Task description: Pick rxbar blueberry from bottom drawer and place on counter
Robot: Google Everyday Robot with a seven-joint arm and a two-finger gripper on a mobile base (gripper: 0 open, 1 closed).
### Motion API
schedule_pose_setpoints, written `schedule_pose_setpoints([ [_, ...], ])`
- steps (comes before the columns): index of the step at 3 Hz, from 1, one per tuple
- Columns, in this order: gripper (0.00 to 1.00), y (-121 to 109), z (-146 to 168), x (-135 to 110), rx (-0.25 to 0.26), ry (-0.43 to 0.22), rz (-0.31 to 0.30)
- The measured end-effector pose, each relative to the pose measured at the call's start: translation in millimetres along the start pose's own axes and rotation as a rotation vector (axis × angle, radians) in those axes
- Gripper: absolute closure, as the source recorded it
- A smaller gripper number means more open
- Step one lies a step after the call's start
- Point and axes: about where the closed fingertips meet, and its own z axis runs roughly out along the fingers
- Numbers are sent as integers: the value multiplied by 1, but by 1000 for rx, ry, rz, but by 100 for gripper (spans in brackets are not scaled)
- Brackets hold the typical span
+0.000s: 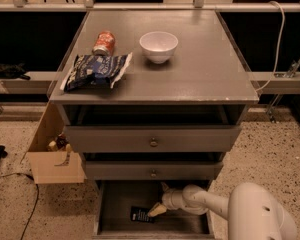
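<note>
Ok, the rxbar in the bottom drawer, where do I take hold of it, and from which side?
Probably grip the rxbar blueberry across its narrow width, near the middle, coming down from above. It lies flat on the floor of the bottom drawer, so only its long edges offer purchase. The end effector is inside the drawer, just right of the bar, so approach from that side.
</note>
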Motion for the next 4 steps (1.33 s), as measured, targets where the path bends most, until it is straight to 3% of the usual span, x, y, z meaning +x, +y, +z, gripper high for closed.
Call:
schedule_pose_setpoints([
  [1,0,1,1,0,-1,1,-2],
  [4,0,43,10,9,-19,47,-108],
])
